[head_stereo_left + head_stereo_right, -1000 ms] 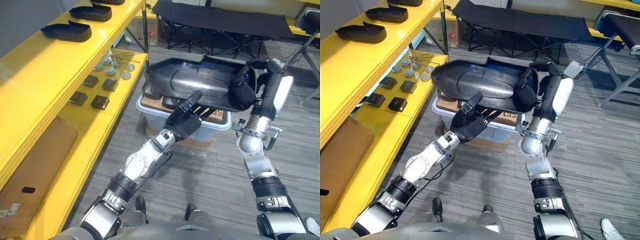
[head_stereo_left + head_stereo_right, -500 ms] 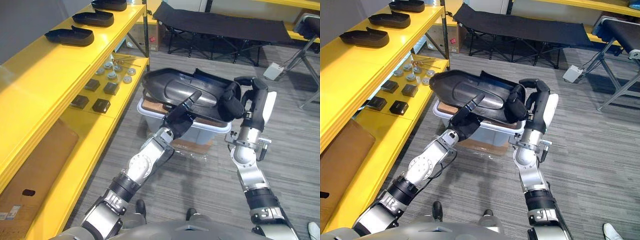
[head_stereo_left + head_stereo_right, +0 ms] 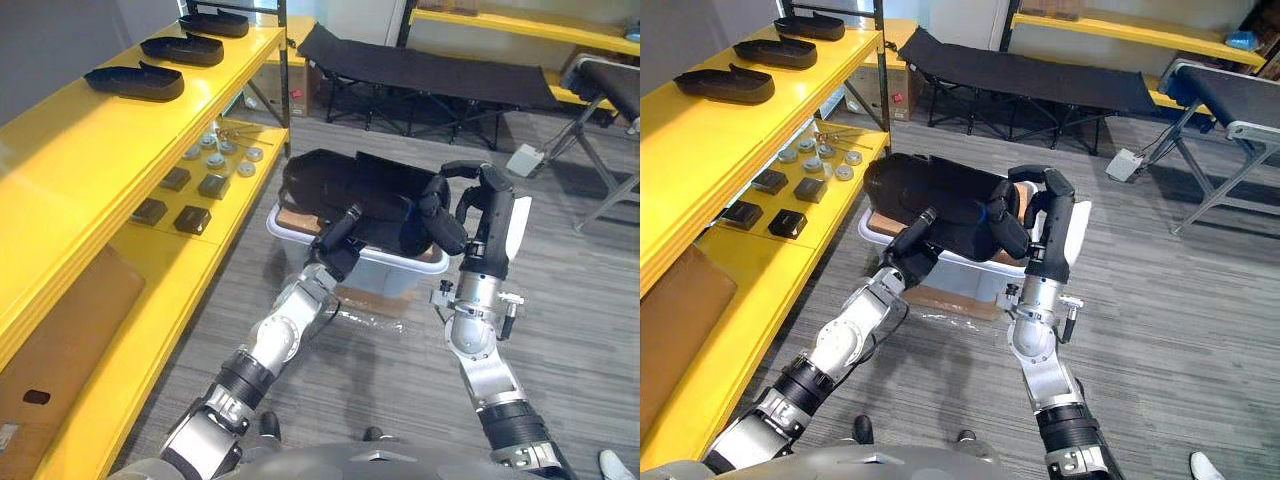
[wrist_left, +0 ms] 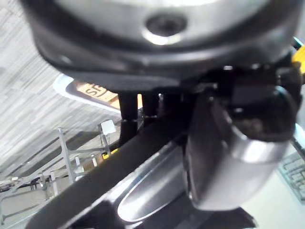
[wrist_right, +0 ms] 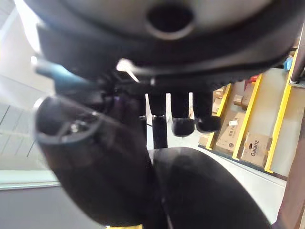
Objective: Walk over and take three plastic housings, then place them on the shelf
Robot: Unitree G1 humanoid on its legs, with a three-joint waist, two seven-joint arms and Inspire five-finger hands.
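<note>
The whole view has pulled back, so more of the yellow shelf (image 3: 110, 135) and the floor (image 3: 390, 370) shows. The plastic housing (image 3: 360, 195) has tipped: its hollow inner side looked shiny before, and now it looks dull and dark. It hangs closer over the bin (image 3: 395, 268).

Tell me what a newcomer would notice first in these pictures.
A big black plastic housing hangs mid-scene above a pale bin, with the left hand gripping its near rim and the right hand curled round its right end. On the left, a bright yellow shelf carries three more dark housings along its top level.
</note>
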